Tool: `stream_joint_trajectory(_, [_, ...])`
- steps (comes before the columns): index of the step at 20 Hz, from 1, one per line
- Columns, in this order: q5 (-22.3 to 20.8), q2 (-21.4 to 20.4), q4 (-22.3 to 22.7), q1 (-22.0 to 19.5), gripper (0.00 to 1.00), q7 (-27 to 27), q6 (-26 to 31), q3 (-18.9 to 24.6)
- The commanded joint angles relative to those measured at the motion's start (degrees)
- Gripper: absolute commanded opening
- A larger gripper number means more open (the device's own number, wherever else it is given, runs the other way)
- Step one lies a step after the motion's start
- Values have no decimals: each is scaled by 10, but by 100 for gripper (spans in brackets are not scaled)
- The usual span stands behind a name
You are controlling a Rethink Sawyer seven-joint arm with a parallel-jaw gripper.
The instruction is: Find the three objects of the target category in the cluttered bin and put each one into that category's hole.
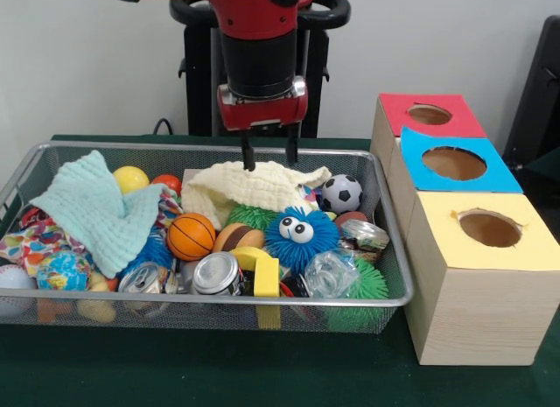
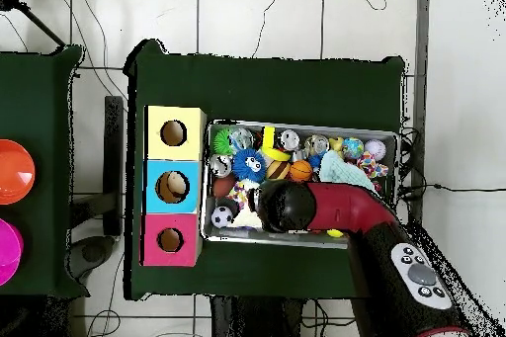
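The wire bin (image 1: 395,249) is crammed with toys and sits on the green bench (image 1: 219,372), taking up most of its middle. Balls lie scattered through it: a small basketball (image 1: 191,236) near the middle, a soccer ball (image 1: 341,193) toward the back corner nearest the boxes, a yellow ball (image 1: 130,178) and a baseball (image 1: 13,280) at the end away from the boxes. A blue furry creature with big eyes (image 1: 299,235) sits between the basketball and the soccer ball, with crushed cans (image 1: 216,273) in front of it along the bin's front edge. A pale blue cloth (image 1: 92,210) covers much of the end away from the boxes, and a cream cloth (image 1: 254,186) is bunched at the back edge.

The end effector (image 1: 269,153) hangs right over the cream cloth, its two fingers spread apart and holding nothing, tips just at the fabric.

Beside the bin stand three wooden boxes in a row, each with a round hole on top: yellow (image 1: 483,228), blue (image 1: 453,162) and red (image 1: 429,115).
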Motion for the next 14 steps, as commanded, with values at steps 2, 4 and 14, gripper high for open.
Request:
stream_joint_trajectory(2, [-42, 5, -21, -35, 100, -79, 49, 35])
stream_joint_trajectory(4, [-46, 5, -23, -39, 100, -82, 54, 38])
stream_joint_trajectory(14, [-66, 31, -4, -30, 100, -28, -2, 29])
